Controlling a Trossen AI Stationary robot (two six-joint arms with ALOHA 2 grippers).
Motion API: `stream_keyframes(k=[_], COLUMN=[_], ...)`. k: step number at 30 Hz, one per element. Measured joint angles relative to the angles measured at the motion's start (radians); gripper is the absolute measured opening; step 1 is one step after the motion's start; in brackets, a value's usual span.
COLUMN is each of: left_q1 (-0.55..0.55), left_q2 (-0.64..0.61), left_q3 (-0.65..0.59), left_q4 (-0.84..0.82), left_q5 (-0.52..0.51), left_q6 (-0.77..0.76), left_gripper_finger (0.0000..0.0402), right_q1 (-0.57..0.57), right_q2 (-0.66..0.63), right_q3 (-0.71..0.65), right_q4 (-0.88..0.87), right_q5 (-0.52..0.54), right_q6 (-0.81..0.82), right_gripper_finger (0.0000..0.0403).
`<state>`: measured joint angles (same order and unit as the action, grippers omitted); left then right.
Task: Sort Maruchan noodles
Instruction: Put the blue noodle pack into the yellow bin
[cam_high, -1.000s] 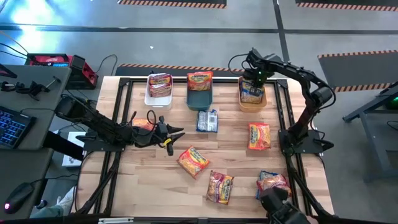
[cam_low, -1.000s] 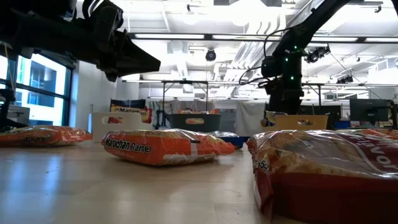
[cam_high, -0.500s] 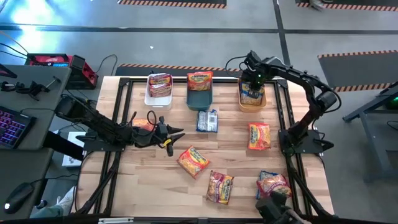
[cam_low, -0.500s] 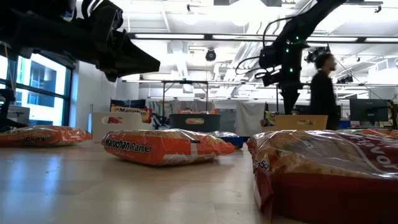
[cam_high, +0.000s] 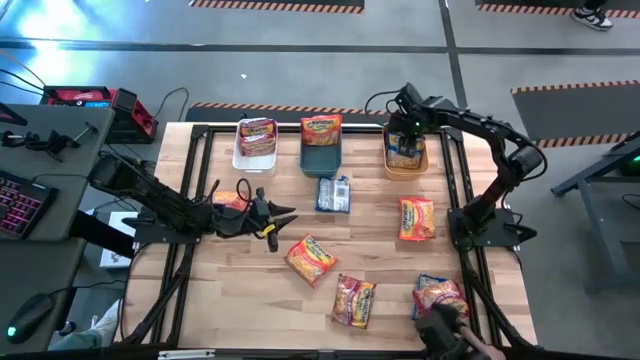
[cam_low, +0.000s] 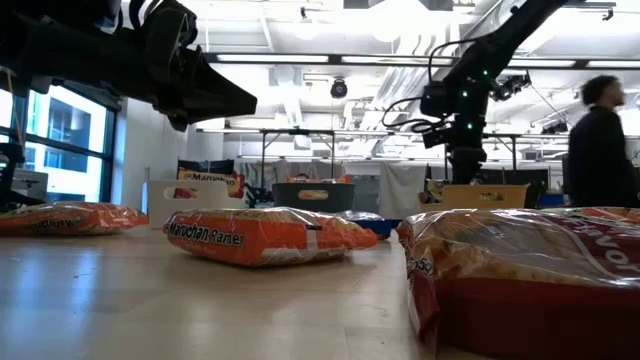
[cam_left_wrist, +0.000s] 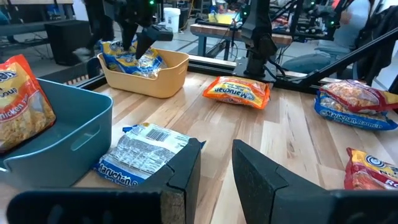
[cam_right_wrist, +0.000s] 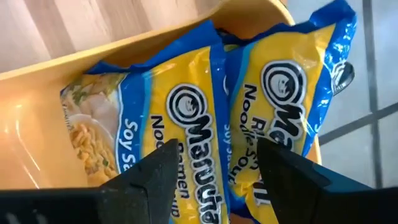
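One camera looks straight down on the pale wooden slatted table (cam_high: 370, 230); another sits at tabletop level, facing the room. Both wrist cameras, close-up, share the tan plastic bin (cam_left_wrist: 146, 74) (cam_right_wrist: 37, 143).

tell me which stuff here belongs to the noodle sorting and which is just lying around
Part of the job:
- ramen packets loose on the table, e.g. an orange one and a blue one
- white bin, teal bin, orange bin, each with packets in it
- right gripper over the orange bin

Just lying about:
- keyboard
- mouse
- red box
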<state>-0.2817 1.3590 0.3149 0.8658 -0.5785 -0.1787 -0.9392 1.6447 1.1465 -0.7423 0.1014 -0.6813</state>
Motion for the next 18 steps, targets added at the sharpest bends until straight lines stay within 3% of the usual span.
stream_keyframes(k=[14, 18], left_q1=[0.0, 0.0], left_q2=[0.0, 0.0], left_q3=[0.0, 0.0], left_q4=[0.0, 0.0], left_q5=[0.0, 0.0], left_q6=[0.008, 0.008], left_gripper_finger=[0.0081, 0.0081], right_q1=[-0.02, -0.021], right_q2=[0.064, 0.066], right_q3=[0.0, 0.0], right_q4=[0.012, 0.017], right_q5=[-0.017, -0.027], right_q6=[0.003, -0.008], right_gripper_finger=[0.0203, 0.0177])
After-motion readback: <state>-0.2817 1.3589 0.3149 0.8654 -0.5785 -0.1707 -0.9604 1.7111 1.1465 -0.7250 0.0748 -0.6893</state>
